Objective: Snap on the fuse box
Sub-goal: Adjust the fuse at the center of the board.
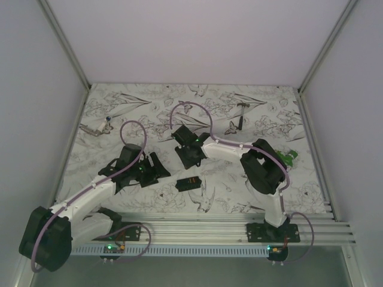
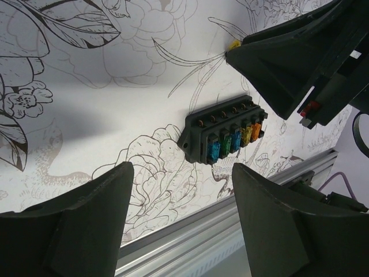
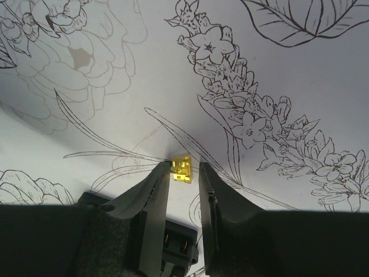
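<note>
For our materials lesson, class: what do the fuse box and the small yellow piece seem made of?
The fuse box: probably moulded black plastic, semi-matte; crisp edges with dull highlights. The small yellow piece: likely translucent coloured plastic; light seems to pass through it.

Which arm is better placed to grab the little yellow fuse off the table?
Right. The right tool has a finger on either side of the yellow fuse. The left tool is open, facing the fuse box and holding nothing.
</note>
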Available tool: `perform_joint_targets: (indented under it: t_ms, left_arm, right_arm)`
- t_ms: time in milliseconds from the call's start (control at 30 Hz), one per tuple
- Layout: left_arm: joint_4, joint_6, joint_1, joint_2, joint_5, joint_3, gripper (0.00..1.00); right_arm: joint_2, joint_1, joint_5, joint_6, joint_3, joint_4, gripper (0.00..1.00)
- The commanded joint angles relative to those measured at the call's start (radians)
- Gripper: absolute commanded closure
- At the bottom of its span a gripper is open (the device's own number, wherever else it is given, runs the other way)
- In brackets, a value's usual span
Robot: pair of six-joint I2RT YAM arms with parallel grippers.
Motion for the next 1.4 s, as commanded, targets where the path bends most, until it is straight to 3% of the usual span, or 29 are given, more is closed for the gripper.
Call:
perform_joint_targets:
  t_ms: [0, 133, 267, 600, 900, 1067, 1233, 1367]
  left_arm:
    - [-0.017, 0.013, 0.01, -0.005, 0.014, -0.009, 0.28]
    - [-0.017, 0.011, 0.01, 0.001, 0.013, -0.003, 0.28]
    - [-0.015, 0.011, 0.01, 0.016, 0.019, 0.012, 0.28]
    - [0.007, 0.022, 0.01, 0.039, 0.026, 0.045, 0.28]
    - [0.16, -0.018, 0.004, 0.12, 0.028, 0.108, 0.32]
    - [0.254, -0.081, -0.009, 0.197, 0.021, 0.143, 0.39]
    - [0.312, -0.121, -0.029, 0.286, -0.015, 0.172, 0.57]
    - [0.313, -0.09, -0.034, 0.329, -0.024, 0.182, 0.58]
  right_arm:
    - [0.055, 0.012, -0.002, -0.025, 0.038, -0.067, 0.7]
    - [0.026, 0.012, 0.006, -0.03, 0.025, -0.07, 0.82]
    - [-0.013, 0.003, 0.015, -0.042, 0.014, -0.067, 0.86]
    - [-0.108, -0.054, -0.027, -0.053, -0.027, -0.031, 0.88]
    - [-0.172, -0.091, -0.113, 0.0, -0.046, 0.015, 0.87]
    - [-0.232, -0.104, -0.164, 0.048, -0.099, 0.076, 0.86]
    - [-0.244, -0.106, -0.151, 0.074, -0.153, 0.12, 0.86]
    - [-0.19, -0.105, -0.102, 0.071, -0.161, 0.126, 0.86]
